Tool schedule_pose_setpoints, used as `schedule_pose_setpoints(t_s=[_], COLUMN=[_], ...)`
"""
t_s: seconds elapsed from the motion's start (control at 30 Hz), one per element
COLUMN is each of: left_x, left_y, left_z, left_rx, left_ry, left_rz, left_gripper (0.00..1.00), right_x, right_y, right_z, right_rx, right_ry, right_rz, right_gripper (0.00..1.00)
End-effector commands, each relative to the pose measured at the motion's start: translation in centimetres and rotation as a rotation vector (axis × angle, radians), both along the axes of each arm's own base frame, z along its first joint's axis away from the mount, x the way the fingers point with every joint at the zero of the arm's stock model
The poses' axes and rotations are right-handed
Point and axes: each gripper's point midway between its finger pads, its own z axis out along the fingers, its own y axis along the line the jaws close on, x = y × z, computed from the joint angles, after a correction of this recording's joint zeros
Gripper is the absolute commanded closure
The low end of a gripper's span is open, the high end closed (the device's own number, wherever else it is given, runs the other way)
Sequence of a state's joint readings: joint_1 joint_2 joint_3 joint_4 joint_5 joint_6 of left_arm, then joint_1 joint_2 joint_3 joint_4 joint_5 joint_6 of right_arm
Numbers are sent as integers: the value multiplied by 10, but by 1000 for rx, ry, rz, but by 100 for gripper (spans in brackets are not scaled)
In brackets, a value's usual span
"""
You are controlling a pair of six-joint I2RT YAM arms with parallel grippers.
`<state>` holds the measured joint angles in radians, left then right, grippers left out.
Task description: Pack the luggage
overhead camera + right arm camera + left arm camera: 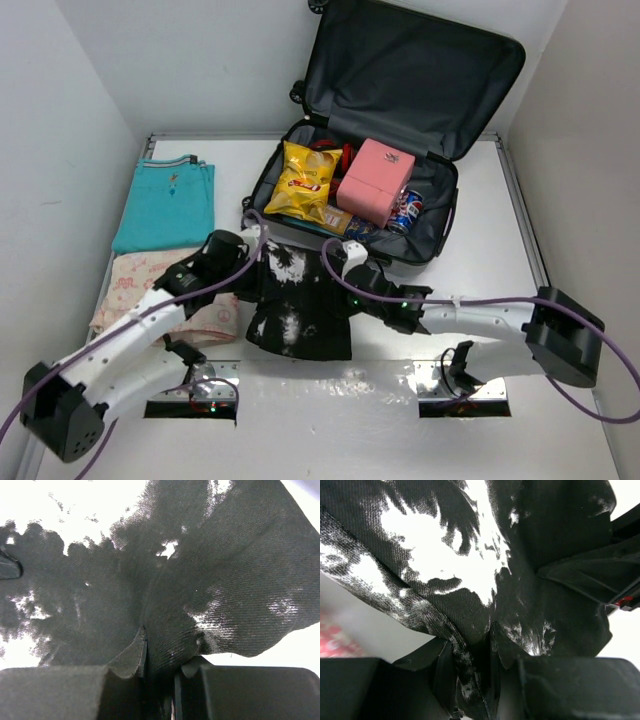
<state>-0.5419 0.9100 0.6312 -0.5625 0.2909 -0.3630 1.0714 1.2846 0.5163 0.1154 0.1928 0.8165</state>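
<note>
The luggage (440, 235) lies open at the back centre, its lid up, with a yellow snack bag (303, 180), a pink box (375, 180) and a soda can (406, 212) inside. A black garment with white print (295, 300) hangs in front of it and fills both wrist views (470, 555) (200, 580). My left gripper (250, 262) is shut on the garment's left upper edge. My right gripper (337, 262) is shut on its right upper edge, next to the suitcase's front rim.
A folded teal garment (167, 203) lies at the back left. A pink patterned cloth (140, 285) lies in front of it, partly under my left arm. White walls close the left, back and right sides.
</note>
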Motion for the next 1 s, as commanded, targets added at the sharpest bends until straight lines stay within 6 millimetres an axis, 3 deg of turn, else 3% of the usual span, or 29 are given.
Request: schedule_pose_setpoints(t_s=[0.0, 0.07, 0.1, 0.17, 0.2, 0.23, 0.27, 0.3, 0.37, 0.4, 0.5, 0.6, 0.67, 0.7, 0.73, 0.77, 0.8, 0.87, 0.9, 0.97], left_x=[33, 48, 57, 79, 95, 108, 126, 145, 170, 201, 252, 292, 318, 325, 335, 350, 356, 370, 374, 385], left_y=[8, 15, 17, 22, 16, 20, 14, 18, 12, 15, -5, -22, -32, -34, -32, -35, -35, -40, -41, -44], left_z=[64, 86, 107, 135, 156, 169, 183, 197, 216, 231, 246, 246, 238, 227, 222, 207, 195, 170, 162, 138], left_rx=[-49, -31, -33, 4, 3, 46, 55, 62, 0, -30, -20, -32, -27, -9, 13, 29, 44, 61, 71, 82], left_ry=[-253, -370, -441, -569, -627, -688, -714, -767, -788, -795, -836, -836, -811, -784, -773, -747, -718, -680, -668, -628], left_rz=[85, 114, 133, 160, 154, 161, 156, 169, 144, 174, 124, 114, 103, 99, 118, 121, 123, 106, 104, 103], left_gripper=[100, 100, 100, 100, 100, 100, 100, 100, 100, 100, 100, 100, 100, 100, 100, 100, 100, 100, 100, 100], right_x=[4, 17, 25, 46, 57, 79, 90, 103, 139, 151, 209, 247, 265, 278, 287, 292, 302, 313, 322, 328], right_y=[29, 30, 35, 34, 38, 30, 32, 29, 21, 17, -19, -46, -53, -56, -56, -58, -59, -62, -69, -73], right_z=[62, 83, 105, 129, 152, 159, 179, 186, 205, 210, 229, 229, 229, 210, 213, 202, 182, 172, 157, 151], right_rx=[60, 62, 73, 97, 137, 141, 172, 170, 148, 121, 126, 145, 174, 153, 145, 110, 91, 111, 110, 115], right_ry=[-149, -217, -265, -305, -330, -336, -350, -366, -423, -455, -482, -502, -472, -432, -436, -426, -393, -340, -293, -260], right_rz=[137, 114, 111, 61, 41, -11, -18, -38, -100, -107, -254, -340, -358, -350, -354, -348, -348, -372, -398, -414], right_gripper=[100, 100, 100, 100, 100, 100, 100, 100, 100, 100, 100, 100, 100, 100, 100, 100, 100, 100, 100, 100])
